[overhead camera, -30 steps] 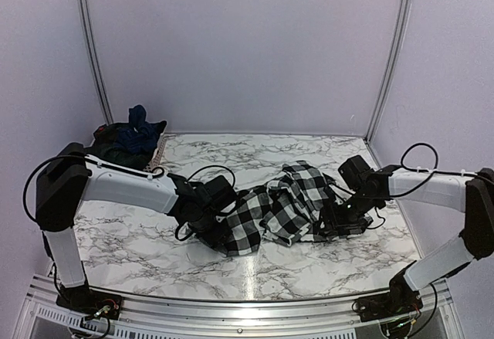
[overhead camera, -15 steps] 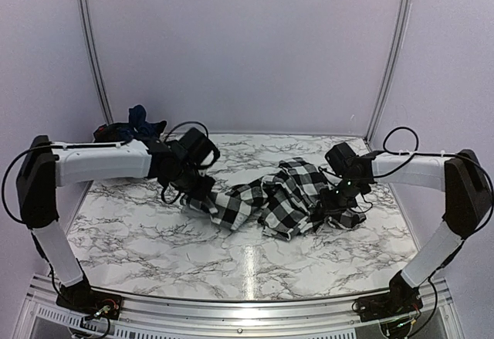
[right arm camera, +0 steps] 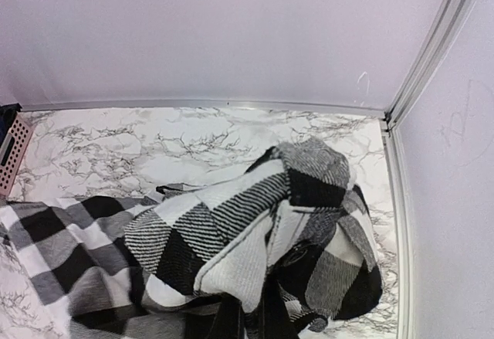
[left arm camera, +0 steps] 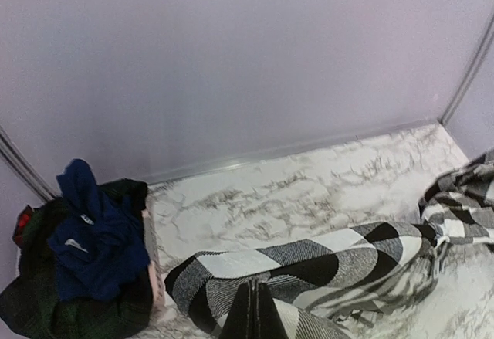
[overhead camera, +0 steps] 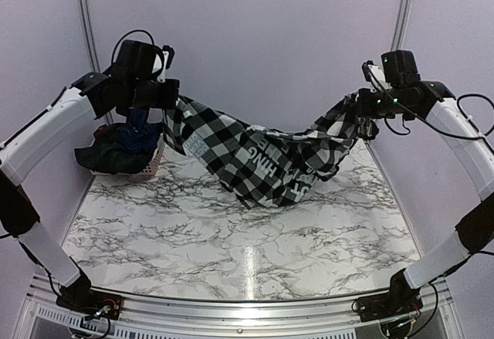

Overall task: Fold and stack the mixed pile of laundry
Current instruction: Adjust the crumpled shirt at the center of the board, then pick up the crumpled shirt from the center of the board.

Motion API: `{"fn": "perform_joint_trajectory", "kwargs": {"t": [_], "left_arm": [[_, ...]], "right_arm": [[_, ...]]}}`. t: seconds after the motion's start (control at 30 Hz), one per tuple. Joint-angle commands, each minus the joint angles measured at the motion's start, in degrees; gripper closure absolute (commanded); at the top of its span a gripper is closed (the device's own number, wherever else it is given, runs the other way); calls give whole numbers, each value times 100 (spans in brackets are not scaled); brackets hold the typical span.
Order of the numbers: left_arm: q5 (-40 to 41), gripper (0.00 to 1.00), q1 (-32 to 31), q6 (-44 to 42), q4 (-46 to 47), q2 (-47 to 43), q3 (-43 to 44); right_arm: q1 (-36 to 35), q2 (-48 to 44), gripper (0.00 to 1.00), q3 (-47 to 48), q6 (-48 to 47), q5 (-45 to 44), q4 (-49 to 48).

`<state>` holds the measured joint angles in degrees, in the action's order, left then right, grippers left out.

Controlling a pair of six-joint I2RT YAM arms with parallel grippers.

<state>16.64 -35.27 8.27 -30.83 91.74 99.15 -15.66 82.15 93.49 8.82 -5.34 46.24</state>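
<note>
Pale lilac walls closed in a white marble-patterned table point(overhead camera: 193, 223) veined with grey. Both arms were raised high and spread wide toward the back corners, elbows bent and wrists turned inward toward each other. At the left, the left gripper point(overhead camera: 168, 96) had its fingers pinched together on one end of the black-and-white check shirt point(overhead camera: 262, 157). At the right, the right gripper point(overhead camera: 363, 113) was clamped on the other end, where the cloth bunched into thick folds.

The shirt hung between them in a soft, sagging swag over the rear of the table. Its large woven squares were creased, and pale lettering showed on a dark panel near the middle. Whether its lowest fold touched the marble could not be told.

In the far left corner, just below the left wrist, stood a pinkish perforated basket point(overhead camera: 155, 160). A dark green plaid garment point(overhead camera: 116, 155) spilled over it, with the crumpled navy T-shirt point(overhead camera: 140, 120) heaped on top. Both lay apart from the held shirt.
</note>
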Motion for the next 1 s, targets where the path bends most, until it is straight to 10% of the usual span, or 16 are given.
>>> {"fn": "perform_joint_trajectory", "kwargs": {"t": [0.0,0.5,0.8,0.97], "left_arm": [[489,100,401,-61,-121,-429,627],[-1216,100,530,-992,837,-2145,818],[-1879,100,529,-616,843,-1270,1659],[-1821,100,529,-396,860,-705,1158]], "right_arm": [[158,-12,100,601,-353,-366,565],[180,-1455,100,454,-99,1616,1281],[290,-367,100,522,-217,723,807],[584,1304,31,1142,-420,795,895]]}}
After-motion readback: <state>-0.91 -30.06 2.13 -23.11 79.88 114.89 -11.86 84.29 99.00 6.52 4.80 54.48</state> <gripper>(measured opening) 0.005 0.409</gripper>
